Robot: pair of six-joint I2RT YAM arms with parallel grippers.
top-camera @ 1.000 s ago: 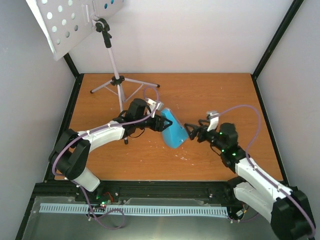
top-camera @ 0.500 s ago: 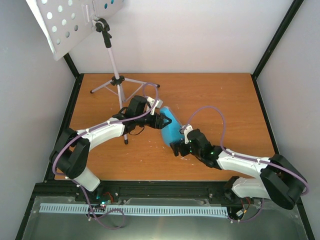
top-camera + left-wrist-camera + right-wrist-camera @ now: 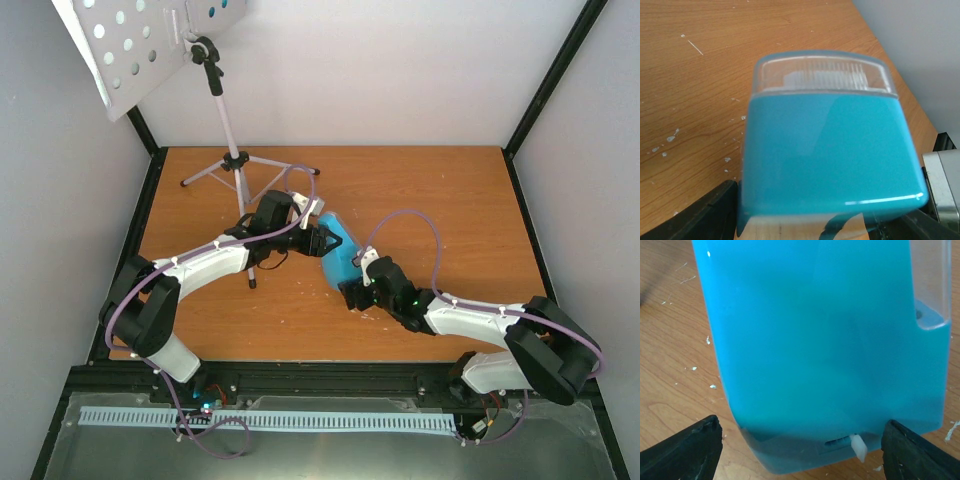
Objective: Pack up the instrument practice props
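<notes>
We find the glossy light-blue plastic metronome (image 3: pixel 341 262), tapered with a clear ribbed cover, at the middle of the scuffed wooden table (image 3: pixel 450 200), grasped by the left gripper (image 3: pixel 322 243). The right gripper (image 3: pixel 352 295) straddles its near end, jaws spread apart.

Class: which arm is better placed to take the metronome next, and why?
Right. The right gripper straddles the metronome with open jaws; the left gripper holds its other end.

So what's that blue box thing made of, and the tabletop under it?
The metronome looks like glossy moulded plastic: it throws soft reflections and has rounded edges. Its clear cover seems transparent plastic. The table looks like wood or a wood-grain laminate, matt, with fine streaked grain.
</notes>
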